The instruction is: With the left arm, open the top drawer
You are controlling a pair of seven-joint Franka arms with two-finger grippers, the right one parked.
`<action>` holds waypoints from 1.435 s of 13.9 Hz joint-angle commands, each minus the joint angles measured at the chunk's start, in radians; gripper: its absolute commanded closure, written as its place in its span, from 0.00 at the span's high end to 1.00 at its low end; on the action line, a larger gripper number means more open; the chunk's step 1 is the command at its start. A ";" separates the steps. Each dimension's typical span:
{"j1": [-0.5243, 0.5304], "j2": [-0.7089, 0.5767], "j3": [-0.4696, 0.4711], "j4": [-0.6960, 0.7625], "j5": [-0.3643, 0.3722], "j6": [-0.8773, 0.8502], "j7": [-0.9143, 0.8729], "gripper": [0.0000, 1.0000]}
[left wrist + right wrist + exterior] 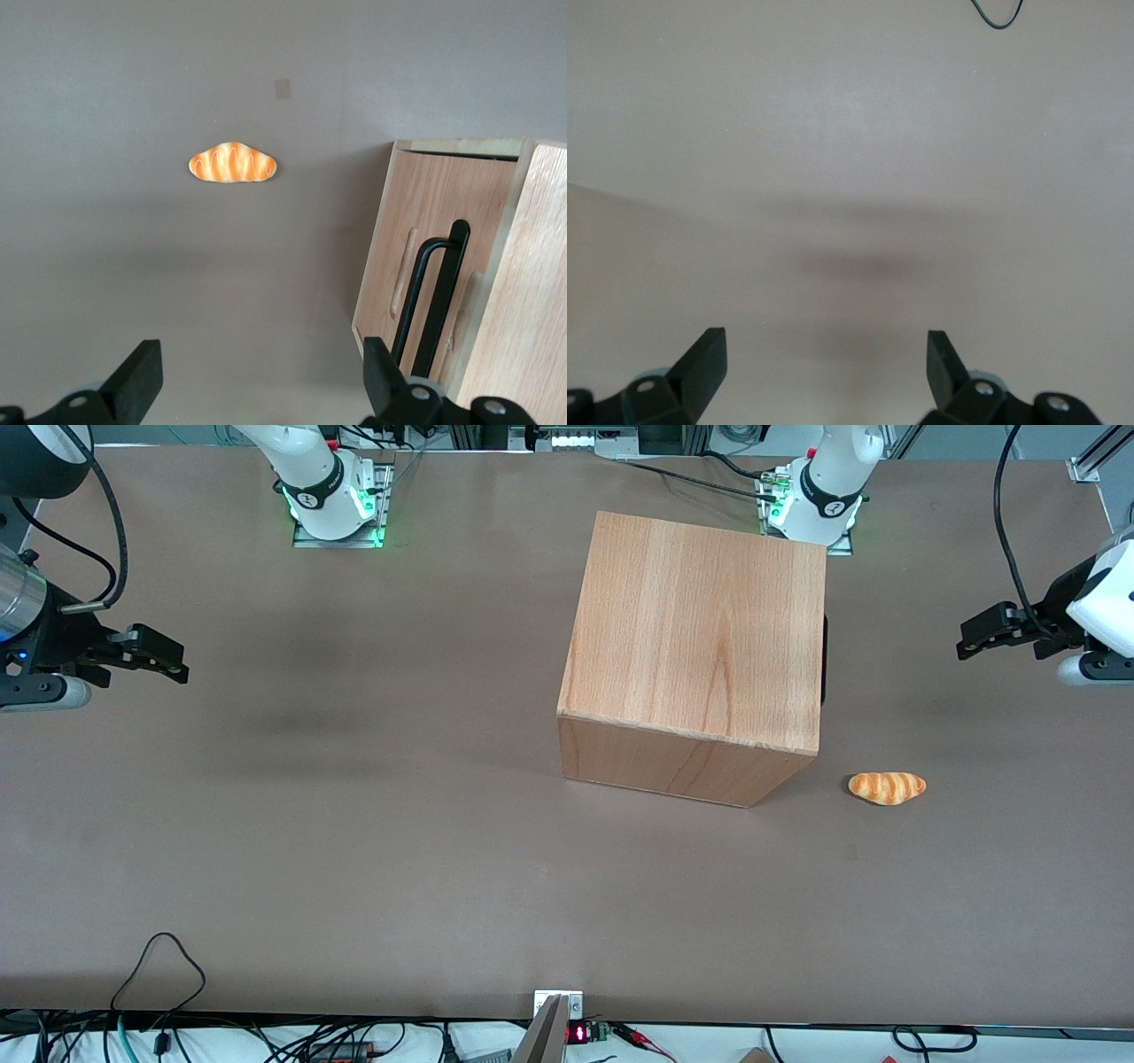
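Cabinet first: a large light-wood cube casing (700,646) stands on the brown matte table (354,824), with its drawer front turned toward the working arm's end of the table. From the front camera only a thin black edge of that front shows along the casing's side. The wrist camera shows the front itself: the shallow light-wood top drawer (416,248) with a flat front panel and a long black bar handle (434,297), sitting flush in the casing, not pulled out.

The left arm (1099,602), with its glossy white rounded wrist housing, hangs above the table toward the working arm's end, well apart from the casing. Its black two-finger gripper (970,642) points almost straight down at the table beside the casing, fingers spread wide with nothing between them, clear of the handle.

A small orange striped croissant-shaped bread toy (887,787) lies on the table near the casing's corner, nearer to the front camera than the gripper.
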 commanded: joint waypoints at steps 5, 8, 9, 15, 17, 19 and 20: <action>-0.011 0.122 -0.011 0.019 -0.008 -0.052 0.014 1.00; -0.015 0.171 -0.011 0.032 -0.010 -0.108 0.021 1.00; -0.017 0.180 -0.011 0.032 -0.011 -0.108 0.020 1.00; -0.008 0.274 -0.011 0.027 -0.125 -0.148 0.179 1.00; -0.014 0.274 -0.012 0.019 -0.136 -0.157 0.182 1.00; -0.014 0.277 -0.011 0.003 -0.148 -0.175 0.182 1.00; -0.014 0.280 -0.012 -0.002 -0.151 -0.177 0.184 1.00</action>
